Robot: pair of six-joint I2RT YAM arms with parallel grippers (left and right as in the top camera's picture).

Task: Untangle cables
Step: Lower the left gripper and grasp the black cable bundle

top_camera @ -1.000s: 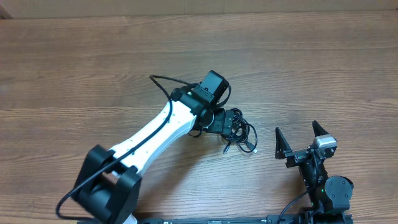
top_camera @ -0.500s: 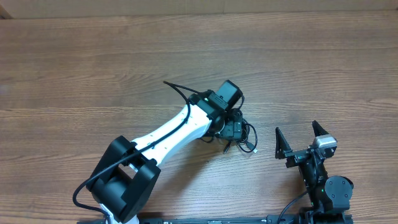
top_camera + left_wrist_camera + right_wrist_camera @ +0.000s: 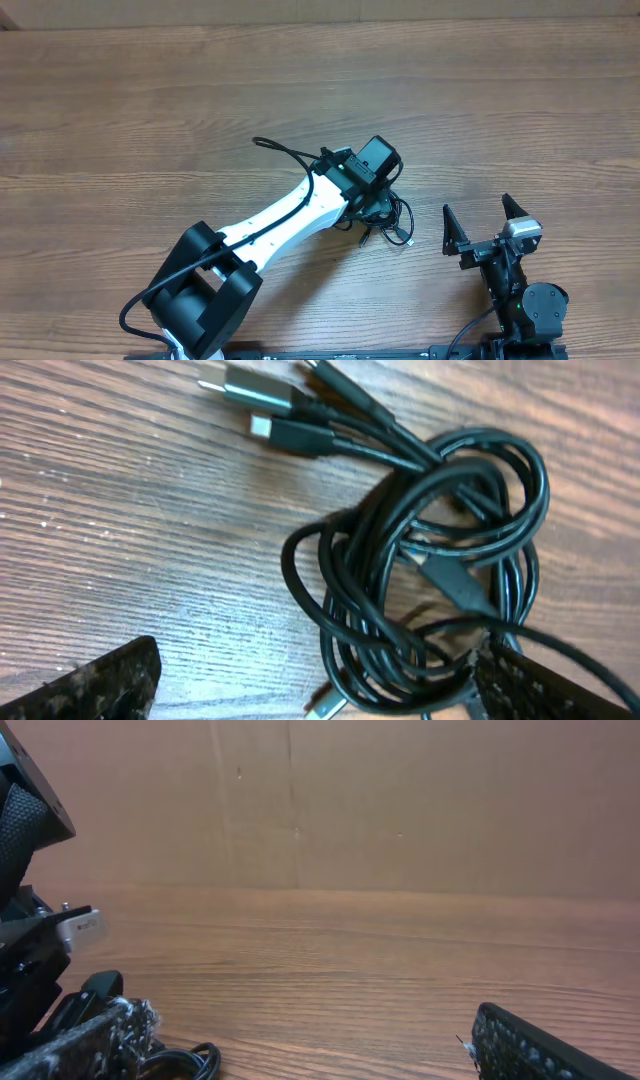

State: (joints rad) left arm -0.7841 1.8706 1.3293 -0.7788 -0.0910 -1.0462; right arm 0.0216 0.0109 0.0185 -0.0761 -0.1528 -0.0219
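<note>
The knot of black cables (image 3: 430,560) is found on the table (image 3: 150,120) beneath the left pincer (image 3: 315,685), which is spread and empty, so one outer loop, not the whole bundle, should be pinched, while the right pincer (image 3: 476,206), likewise spread, is parked near the knot.

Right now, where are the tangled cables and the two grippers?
cables (image 3: 430,590): left wrist view, middle of knot.
left gripper (image 3: 315,685): left wrist view, between fingertips.
right gripper (image 3: 476,205): overhead view, between fingertips.
</note>
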